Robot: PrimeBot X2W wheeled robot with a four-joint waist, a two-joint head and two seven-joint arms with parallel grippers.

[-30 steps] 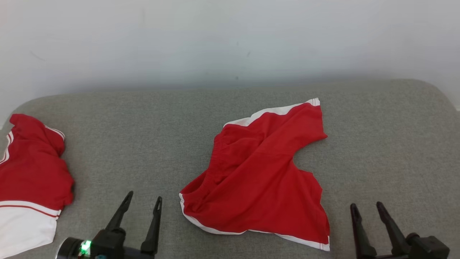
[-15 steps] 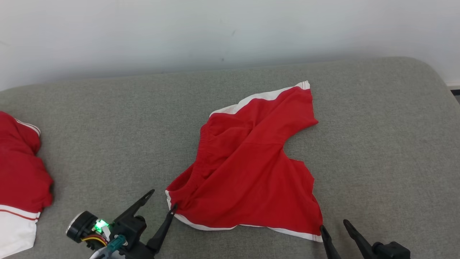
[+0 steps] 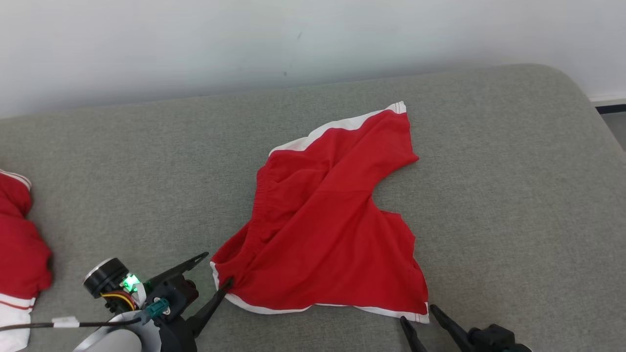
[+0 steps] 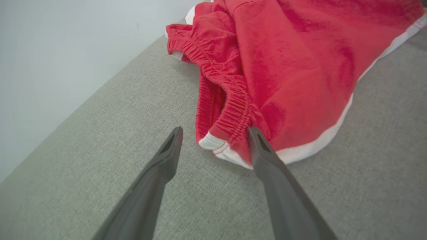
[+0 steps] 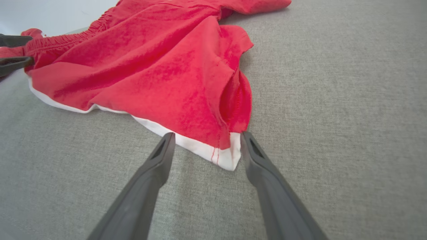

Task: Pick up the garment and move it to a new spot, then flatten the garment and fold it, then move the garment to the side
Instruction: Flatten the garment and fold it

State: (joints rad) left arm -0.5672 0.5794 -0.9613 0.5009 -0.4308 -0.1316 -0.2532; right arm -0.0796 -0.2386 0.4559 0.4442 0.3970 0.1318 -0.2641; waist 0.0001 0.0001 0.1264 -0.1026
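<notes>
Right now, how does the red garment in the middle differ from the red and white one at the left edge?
The middle garment lies spread out, whole in the head view; the left-edge garment is bunched and cut by the frame. The middle garment has a gathered waistband and narrow white edging; the left-edge garment shows a broad white panel with a red stripe. Both are red, on the grey cushion.

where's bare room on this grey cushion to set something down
Free: grey fabric cushion right of the red white-trimmed shorts, and the strip between them and the red-and-white garment at left. Crowded: the near edge, where the left gripper and right gripper flank the shorts' corners.
</notes>
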